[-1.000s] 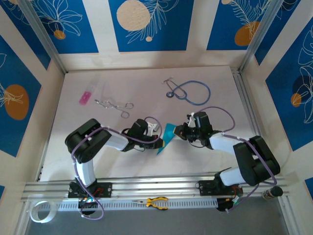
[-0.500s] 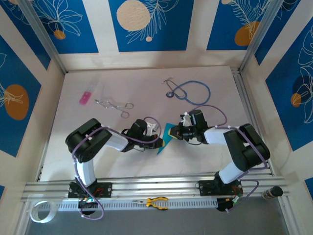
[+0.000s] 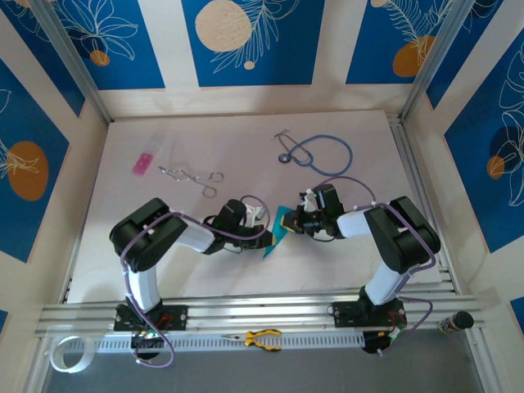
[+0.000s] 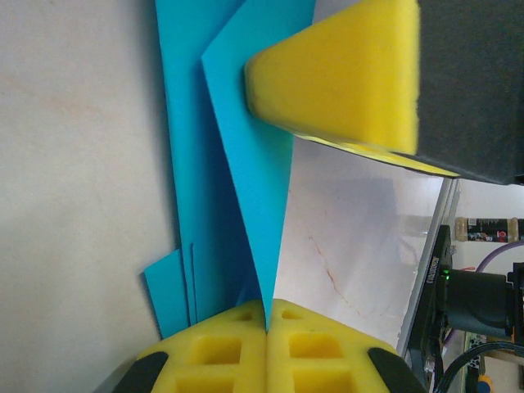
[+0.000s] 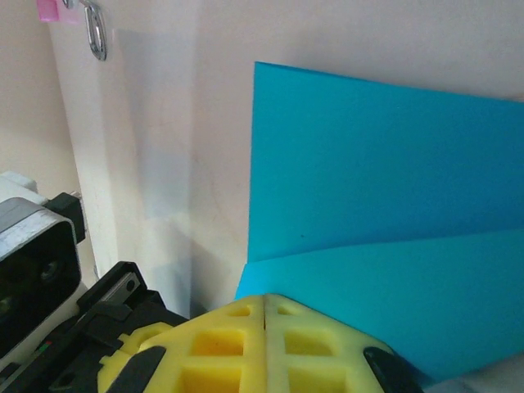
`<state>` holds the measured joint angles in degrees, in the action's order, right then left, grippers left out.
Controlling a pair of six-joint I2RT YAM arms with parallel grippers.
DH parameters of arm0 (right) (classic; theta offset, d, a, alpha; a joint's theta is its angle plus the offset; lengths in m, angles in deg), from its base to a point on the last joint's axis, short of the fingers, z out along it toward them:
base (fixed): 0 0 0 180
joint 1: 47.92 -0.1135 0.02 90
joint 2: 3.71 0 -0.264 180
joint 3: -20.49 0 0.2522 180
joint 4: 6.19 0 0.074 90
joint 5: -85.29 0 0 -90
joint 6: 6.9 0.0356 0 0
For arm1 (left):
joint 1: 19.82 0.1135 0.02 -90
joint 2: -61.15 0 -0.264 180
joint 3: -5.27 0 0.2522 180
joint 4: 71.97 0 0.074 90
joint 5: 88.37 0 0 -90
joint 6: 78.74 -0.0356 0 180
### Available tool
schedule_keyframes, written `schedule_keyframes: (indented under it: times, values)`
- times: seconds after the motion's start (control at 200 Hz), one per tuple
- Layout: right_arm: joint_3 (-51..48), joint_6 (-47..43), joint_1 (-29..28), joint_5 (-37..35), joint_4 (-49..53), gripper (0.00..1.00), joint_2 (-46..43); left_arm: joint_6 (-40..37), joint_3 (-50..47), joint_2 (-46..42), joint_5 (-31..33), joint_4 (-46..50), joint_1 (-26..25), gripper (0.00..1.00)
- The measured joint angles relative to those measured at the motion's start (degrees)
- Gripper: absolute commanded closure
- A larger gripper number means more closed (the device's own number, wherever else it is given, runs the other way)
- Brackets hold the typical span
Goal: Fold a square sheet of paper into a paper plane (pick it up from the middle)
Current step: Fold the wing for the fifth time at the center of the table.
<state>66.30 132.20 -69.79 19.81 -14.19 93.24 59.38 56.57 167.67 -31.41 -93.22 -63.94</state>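
On the folded paper (image 3: 274, 237), right gripper (image 3: 288, 222) now farther left

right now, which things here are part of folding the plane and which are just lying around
In use: folded cyan paper, left claw, right claw, both shut on it.
Lying about: stethoscope, pink rectangle, metal tongs, yellow pliers.

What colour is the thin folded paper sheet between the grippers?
Plain cyan-blue; the paper sheet shows best in the right wrist view.
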Motion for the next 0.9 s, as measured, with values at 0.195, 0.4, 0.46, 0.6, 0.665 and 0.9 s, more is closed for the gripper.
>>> schedule_keyframes:
  times: [0.195,0.4,0.46,0.6,0.665,0.9]
  values:
    - [0.1,0.0,0.0,0.0,-1.1,0.94,1.5,-0.8,0.0,-0.2,-0.1,0.2,0.0,0.95]
    - [0.5,0.1,0.0,0.8,-1.4,0.94,2.4,-3.6,0.0,-1.2,-0.7,1.6,0.0,0.89]
    - [0.6,0.1,0.0,0.8,-1.3,0.94,2.5,-4.6,-0.2,-1.8,-1.3,2.9,0.0,0.89]
    - [1.1,0.0,0.0,1.0,-0.7,0.94,2.7,-6.6,-1.4,-3.7,-2.6,5.8,0.0,0.92]
    - [1.3,0.0,0.0,1.0,-0.2,0.94,2.7,-7.4,-1.7,-4.1,-2.9,6.8,0.0,0.96]
    - [2.0,0.0,0.0,1.2,0.8,0.95,3.0,-10.2,-1.6,-4.3,-4.3,8.5,0.0,1.00]
